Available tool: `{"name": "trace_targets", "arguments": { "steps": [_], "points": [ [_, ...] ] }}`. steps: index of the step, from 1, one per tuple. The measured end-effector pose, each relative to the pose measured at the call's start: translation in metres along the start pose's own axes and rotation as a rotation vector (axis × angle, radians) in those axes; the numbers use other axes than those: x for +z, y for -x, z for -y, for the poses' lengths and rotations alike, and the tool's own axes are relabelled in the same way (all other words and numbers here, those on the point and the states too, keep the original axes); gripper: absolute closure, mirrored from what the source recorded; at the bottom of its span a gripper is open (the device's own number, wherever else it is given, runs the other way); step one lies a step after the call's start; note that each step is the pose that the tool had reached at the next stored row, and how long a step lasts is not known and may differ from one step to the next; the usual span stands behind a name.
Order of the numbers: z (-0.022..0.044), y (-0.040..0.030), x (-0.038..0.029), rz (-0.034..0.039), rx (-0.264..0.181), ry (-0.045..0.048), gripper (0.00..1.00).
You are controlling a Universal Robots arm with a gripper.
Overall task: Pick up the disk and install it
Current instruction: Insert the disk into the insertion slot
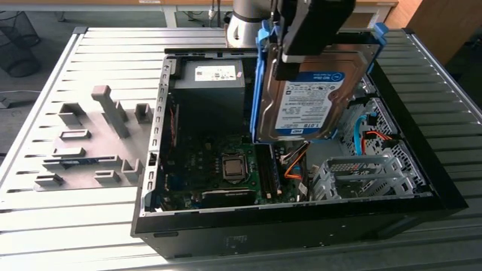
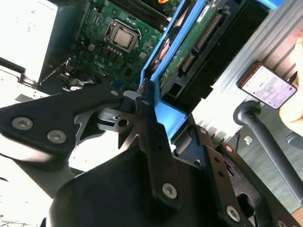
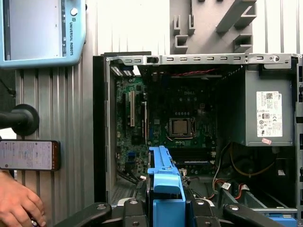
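Silver-grey with blue rails, the disk (image 1: 309, 107) hangs upright just below the end effector (image 1: 290, 59), above the open computer case (image 1: 301, 228) on the desk (image 1: 113, 51). It looks stiff, fairly heavy and shock-sensitive, best held by its plastic rails; the end effector is clamped on the top rail.

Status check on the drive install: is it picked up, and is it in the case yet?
Done: the disk is picked up, off the table. In hand: the gripper is shut on its blue rail, with the fingers clamping it in the second wrist view, and holds it above the open computer case. Left: the install itself, since the disk is not yet seated in the case.
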State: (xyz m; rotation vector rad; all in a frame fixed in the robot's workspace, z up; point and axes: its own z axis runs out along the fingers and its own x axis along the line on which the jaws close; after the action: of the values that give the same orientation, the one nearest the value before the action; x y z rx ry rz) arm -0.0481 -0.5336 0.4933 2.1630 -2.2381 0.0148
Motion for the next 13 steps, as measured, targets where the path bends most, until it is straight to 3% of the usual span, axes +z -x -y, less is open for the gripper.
{"name": "trace_targets", "arguments": {
  "steps": [7, 13],
  "points": [
    [0.0241, 0.0, 0.0001, -0.0001, 0.0, 0.0046, 0.63],
    [0.0278, -0.0003, 0.0012, -0.0003, 0.0, 0.0048, 0.63]
  ]
}}
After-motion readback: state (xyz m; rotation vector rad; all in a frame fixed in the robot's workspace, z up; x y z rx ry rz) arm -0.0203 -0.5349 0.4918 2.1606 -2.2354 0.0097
